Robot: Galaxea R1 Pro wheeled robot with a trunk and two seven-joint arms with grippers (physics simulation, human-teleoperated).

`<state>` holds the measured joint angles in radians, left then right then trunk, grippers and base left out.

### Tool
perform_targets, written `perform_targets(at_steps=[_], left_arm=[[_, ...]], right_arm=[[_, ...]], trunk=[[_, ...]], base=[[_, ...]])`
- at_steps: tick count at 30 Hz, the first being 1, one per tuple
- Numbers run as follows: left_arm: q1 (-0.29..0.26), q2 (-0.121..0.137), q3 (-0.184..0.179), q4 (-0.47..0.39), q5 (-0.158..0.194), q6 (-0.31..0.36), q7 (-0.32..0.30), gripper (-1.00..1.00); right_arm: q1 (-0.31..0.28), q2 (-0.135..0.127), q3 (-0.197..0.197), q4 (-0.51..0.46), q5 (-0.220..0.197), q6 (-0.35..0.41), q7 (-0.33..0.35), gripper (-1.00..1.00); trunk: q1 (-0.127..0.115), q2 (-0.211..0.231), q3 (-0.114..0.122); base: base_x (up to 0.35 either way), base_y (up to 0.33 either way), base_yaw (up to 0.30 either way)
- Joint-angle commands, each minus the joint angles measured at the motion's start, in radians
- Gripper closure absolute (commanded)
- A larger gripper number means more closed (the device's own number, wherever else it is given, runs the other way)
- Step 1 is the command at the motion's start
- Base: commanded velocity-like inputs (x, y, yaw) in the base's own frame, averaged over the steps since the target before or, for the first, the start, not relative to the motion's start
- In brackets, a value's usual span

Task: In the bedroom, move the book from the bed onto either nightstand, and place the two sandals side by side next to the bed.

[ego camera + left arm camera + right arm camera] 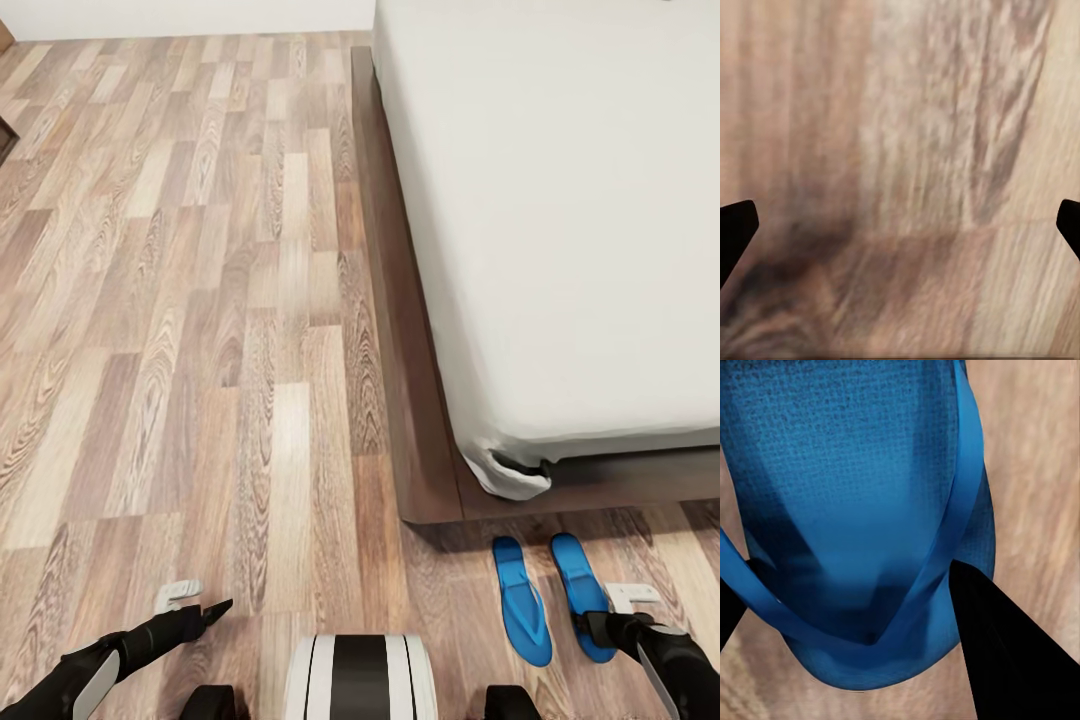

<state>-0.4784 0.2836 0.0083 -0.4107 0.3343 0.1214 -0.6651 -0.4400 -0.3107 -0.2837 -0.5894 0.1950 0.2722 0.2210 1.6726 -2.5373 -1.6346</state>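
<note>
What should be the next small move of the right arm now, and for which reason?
Probably open the right gripper a little and lift it away. The two sandals already lie side by side on the floor at the foot of the bed. In the right wrist view the fingers sit around the straps of the right-hand sandal; whether they clamp it I cannot tell.
</note>
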Motion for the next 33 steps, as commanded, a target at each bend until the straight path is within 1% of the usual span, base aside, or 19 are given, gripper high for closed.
perform_targets(at_steps=[1, 10, 20, 30, 33], left_arm=[[0.000, 0.000, 0.001, 0.000, 0.009, 0.010, -0.004, -1.00], [0.000, 0.000, 0.001, 0.000, 0.009, 0.010, -0.004, -1.00], [0.000, 0.000, 0.001, 0.000, 0.009, 0.010, -0.004, -1.00], [0.000, 0.000, 0.001, 0.000, 0.009, 0.010, -0.004, -1.00], [0.000, 0.000, 0.001, 0.000, 0.009, 0.010, -0.004, -1.00]], right_arm=[[0.000, 0.001, -0.006, -0.008, 0.011, 0.004, 0.009, 1.00], [0.000, 0.001, -0.006, -0.024, 0.011, 0.004, 0.010, 1.00], [0.000, 0.001, -0.006, -0.024, 0.011, 0.004, 0.011, 1.00], [0.000, 0.001, -0.006, -0.024, 0.011, 0.004, 0.010, 1.00], [0.000, 0.001, -0.006, -0.024, 0.011, 0.004, 0.011, 1.00]], trunk=[[0.000, 0.000, -0.005], [0.004, -0.003, -0.039], [0.004, -0.003, -0.039], [0.009, -0.005, -0.078], [0.009, -0.005, -0.078]], base=[[0.000, 0.000, 0.000], [0.000, 0.000, 0.000], [0.000, 0.000, 0.000], [0.000, 0.000, 0.000], [0.000, 0.000, 0.000]])
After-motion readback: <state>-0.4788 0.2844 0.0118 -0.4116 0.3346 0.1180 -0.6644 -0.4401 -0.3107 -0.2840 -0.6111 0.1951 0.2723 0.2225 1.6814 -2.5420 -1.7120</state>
